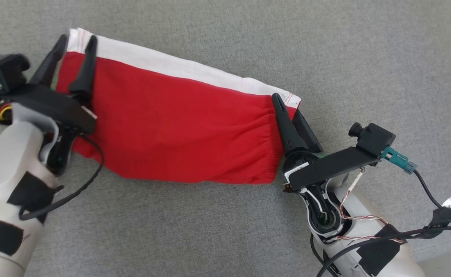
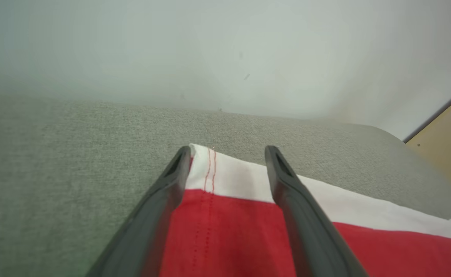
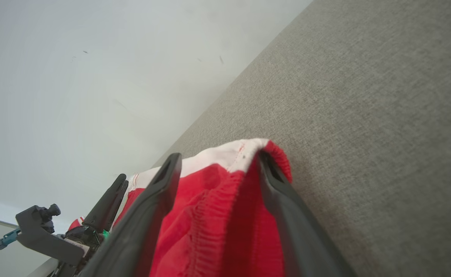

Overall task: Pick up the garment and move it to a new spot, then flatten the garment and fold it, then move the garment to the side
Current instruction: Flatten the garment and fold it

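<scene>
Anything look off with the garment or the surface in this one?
Mostly tidy. The folded red garment lies flat on the grey surface, but its elastic end bunches up between the right tool's open fingers, and one corner seems humped over a fingertip. No damage visible.

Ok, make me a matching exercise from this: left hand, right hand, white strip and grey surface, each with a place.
Things:
1. left hand
2. right hand
3. white strip
4. grey surface

Places:
A. under the garment
B. at its gathered elastic end
C. along its far long edge
D. at its stitched hem end

Pairs: 1-D, 2-B, 3-C, 4-A
</scene>
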### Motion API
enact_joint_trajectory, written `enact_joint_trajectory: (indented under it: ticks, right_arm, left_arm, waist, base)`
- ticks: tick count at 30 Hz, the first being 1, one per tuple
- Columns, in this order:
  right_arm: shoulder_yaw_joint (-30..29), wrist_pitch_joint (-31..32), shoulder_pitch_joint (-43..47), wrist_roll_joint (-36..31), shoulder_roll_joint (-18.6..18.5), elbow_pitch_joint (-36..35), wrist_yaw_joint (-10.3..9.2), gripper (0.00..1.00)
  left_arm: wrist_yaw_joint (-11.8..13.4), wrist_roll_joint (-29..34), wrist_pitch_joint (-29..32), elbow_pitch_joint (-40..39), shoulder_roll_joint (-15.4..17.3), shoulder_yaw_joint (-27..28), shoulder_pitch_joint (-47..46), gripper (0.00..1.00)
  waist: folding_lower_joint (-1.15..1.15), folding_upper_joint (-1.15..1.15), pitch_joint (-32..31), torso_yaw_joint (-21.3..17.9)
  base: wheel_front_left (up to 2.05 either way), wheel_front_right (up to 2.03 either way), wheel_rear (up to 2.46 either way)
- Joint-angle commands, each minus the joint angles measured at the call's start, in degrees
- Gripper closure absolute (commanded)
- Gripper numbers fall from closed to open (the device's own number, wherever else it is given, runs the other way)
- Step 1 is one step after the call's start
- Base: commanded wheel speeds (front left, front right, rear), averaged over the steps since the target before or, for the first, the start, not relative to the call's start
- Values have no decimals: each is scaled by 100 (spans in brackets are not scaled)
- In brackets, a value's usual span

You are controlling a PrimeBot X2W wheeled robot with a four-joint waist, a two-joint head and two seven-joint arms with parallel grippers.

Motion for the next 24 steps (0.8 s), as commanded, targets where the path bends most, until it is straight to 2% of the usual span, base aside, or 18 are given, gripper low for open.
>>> enact_joint_trajectory:
  ticks: [1,6,8,15,20,24]
  right_arm:
    - [-71,-2,73,-118,-30,88,2,0]
    - [-495,-3,300,-613,-83,203,2,0]
    - [-646,-3,355,-1089,-133,272,2,0]
    - [-1711,-3,813,-2788,141,105,2,0]
    - [-2464,-3,1169,-4166,350,-224,2,0]
    - [-2806,-3,1428,-4852,490,-442,2,0]
  left_arm:
    - [-2,181,-18,50,42,170,171,0]
    - [-2,642,-18,-156,-57,645,649,0]
    - [-2,877,-18,-243,-108,868,842,0]
    - [-1,1392,-18,-389,-426,1741,1557,0]
    - [-1,1668,-18,-465,-608,2101,1901,0]
    - [-1,1963,-18,-403,-679,2164,2082,0]
  waist:
    - [0,0,-106,31]
    - [0,0,-377,69]
    - [0,0,-476,77]
    - [0,0,-770,100]
    - [0,0,-879,99]
    - [0,0,-947,81]
  base:
    - [0,0,0]
    - [0,0,0]
    - [0,0,0]
    - [0,0,0]
    - [0,0,0]
    - [0,0,0]
